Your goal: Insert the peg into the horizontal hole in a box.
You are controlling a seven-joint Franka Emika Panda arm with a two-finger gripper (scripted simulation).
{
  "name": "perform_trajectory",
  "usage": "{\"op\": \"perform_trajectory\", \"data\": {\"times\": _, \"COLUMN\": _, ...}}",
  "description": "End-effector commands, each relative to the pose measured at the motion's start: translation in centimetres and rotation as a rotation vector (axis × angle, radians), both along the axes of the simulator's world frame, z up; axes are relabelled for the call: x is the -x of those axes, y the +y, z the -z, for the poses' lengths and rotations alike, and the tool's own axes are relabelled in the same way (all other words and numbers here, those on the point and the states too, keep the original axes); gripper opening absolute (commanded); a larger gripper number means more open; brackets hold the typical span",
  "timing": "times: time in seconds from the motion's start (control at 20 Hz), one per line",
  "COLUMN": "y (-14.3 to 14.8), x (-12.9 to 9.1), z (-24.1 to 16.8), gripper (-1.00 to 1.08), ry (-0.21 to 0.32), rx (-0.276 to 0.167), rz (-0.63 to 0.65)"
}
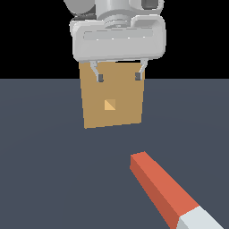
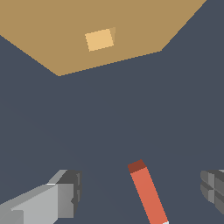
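Note:
The peg [image 1: 167, 191] lies flat on the dark floor near the exterior view's lower right, its orange-red half toward the box and its white-grey half [image 1: 203, 220] running out of frame. The tan-brown box [image 1: 112, 96] stands behind it, with the lighter square hole [image 1: 109, 105] below the centre of its face. My gripper [image 1: 119, 77] hangs open and empty high above the floor, in front of the box's upper part, well apart from the peg. In the wrist view the peg [image 2: 148, 194] lies between my two fingers [image 2: 65, 192], and the box [image 2: 65, 35] and hole [image 2: 99, 40] show beyond.
The dark grey floor [image 1: 44, 170] spreads all around the box and the peg. Nothing else stands on it in either view.

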State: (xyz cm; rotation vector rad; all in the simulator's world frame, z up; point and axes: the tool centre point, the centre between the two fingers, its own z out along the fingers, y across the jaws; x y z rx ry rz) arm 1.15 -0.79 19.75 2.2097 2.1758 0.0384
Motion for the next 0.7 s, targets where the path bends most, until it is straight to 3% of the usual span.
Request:
{"op": "perform_trajectory", "data": {"times": 0.0, "y": 0.0, "x": 0.0, "z": 0.0, "gripper": 1.0, "ry": 0.0, "rx": 0.0, "rz": 0.0}}
{"op": "perform_trajectory", "data": {"times": 0.65, "y": -3.4, "x": -0.7, "z": 1.7, "gripper": 1.0, "ry": 0.006, "rx": 0.0, "rz": -0.05}}
